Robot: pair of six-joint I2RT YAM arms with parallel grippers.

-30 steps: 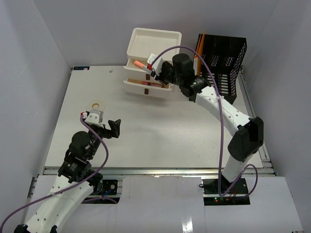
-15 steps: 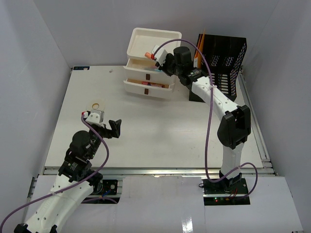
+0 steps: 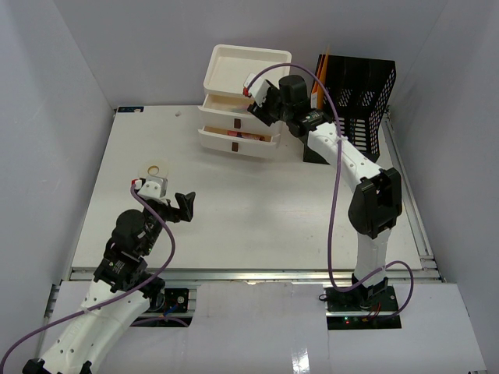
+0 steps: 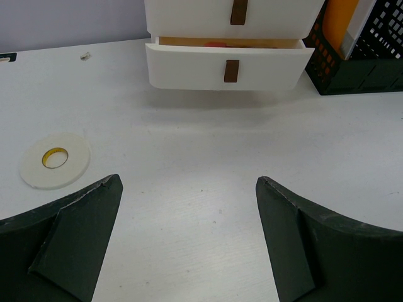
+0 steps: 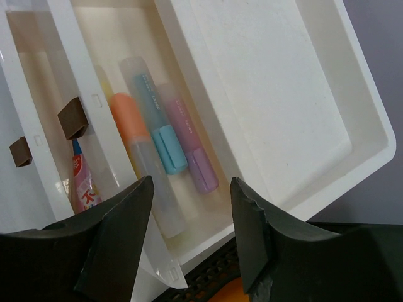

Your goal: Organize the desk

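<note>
Top view: high, opposite drawer unit [image 3: 221, 144], looks down on whole worktop [image 3: 257, 202]. Left wrist: low, faces unit front from afar. Right wrist: close above, looks into it. All share unit.

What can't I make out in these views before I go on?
- Top view: middle drawer contents, under the right gripper.
- Left wrist view: bottom drawer contents; its front hides all but a red sliver.
- Right wrist view: tube label, blurred and cut off by a drawer front.
- Top view: black rack contents, too small to tell.
</note>
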